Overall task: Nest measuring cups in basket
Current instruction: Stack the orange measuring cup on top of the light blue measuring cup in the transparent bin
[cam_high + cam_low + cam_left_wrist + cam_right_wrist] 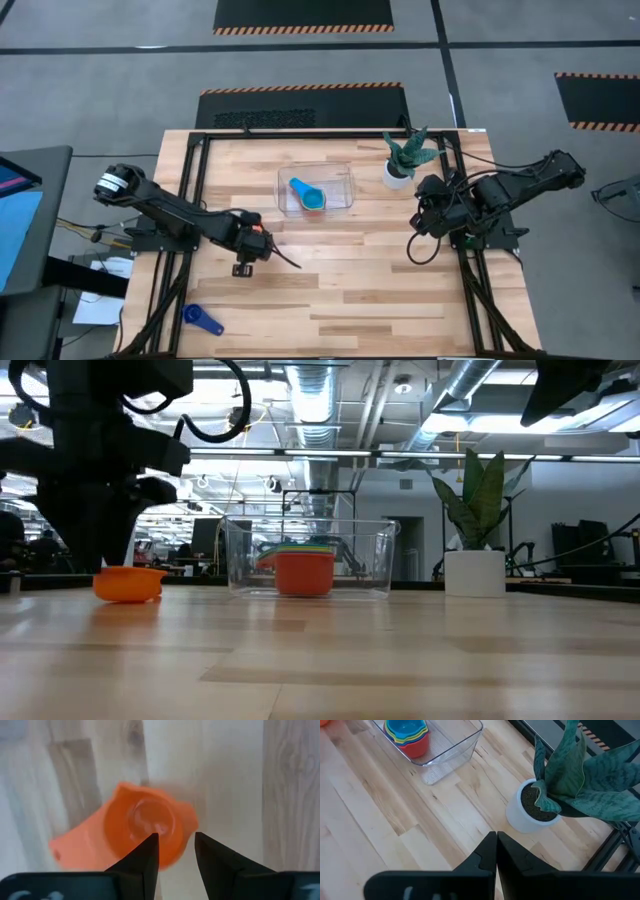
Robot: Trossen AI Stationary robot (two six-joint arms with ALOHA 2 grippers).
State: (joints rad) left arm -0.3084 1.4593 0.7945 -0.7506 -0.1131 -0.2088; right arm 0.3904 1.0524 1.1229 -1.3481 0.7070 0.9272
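Left gripper: low over the table, left of the middle. Its jaws are spread a little, one tip over the rim of the orange cup, not squeezing it.
Orange cup: sits upright on the table under the left gripper.
Basket: near the far edge, in the middle. A stack of cups sits inside, red at the bottom, blue on top.
Dark blue cup: near the front left corner.
Right gripper: near the right edge, beside the plant pot. Its jaws are pressed together, holding nothing.
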